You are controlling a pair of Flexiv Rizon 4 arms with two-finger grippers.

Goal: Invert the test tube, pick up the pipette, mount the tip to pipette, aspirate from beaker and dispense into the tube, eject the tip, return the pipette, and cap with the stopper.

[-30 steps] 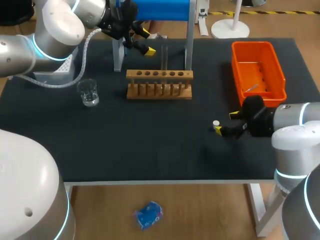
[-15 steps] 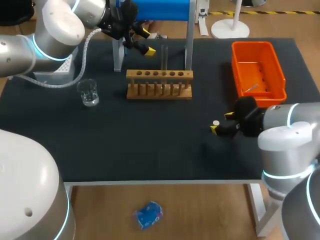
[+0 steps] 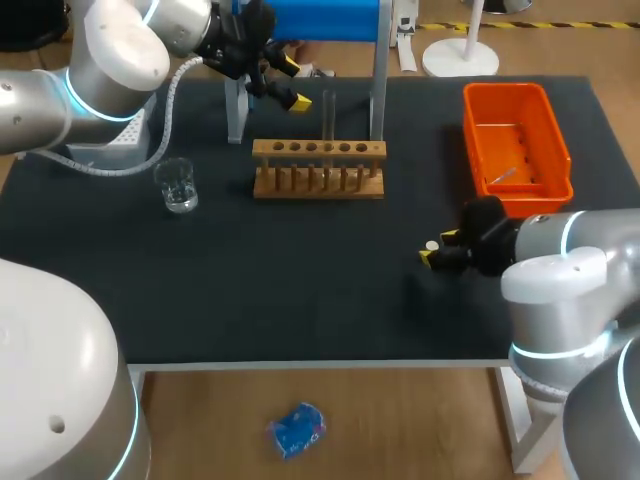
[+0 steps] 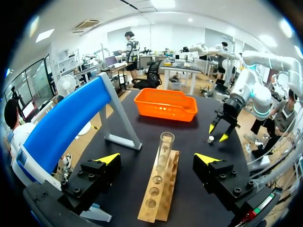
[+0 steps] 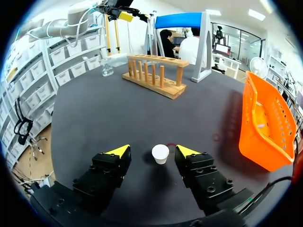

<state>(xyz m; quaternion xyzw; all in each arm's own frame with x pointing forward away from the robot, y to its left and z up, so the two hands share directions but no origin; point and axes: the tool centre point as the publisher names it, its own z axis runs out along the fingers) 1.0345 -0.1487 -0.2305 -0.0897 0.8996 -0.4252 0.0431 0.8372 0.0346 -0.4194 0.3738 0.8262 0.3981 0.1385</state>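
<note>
- Test tube [image 3: 329, 115]: clear glass, upright in a hole of the wooden rack [image 3: 318, 170], open mouth upward (it looks empty).
- Beaker [image 3: 178, 186]: small, clear glass, upright on the table [image 3: 300, 290], well apart from the rack on its left side.
- Stopper [image 3: 432, 246]: small, white, standing on the table between the right gripper's [image 3: 436, 250] spread fingers, touching neither.

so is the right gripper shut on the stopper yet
Open, not shut on it: the white stopper stands upright inside the right gripper, with dark table showing between it and each finger.
</note>
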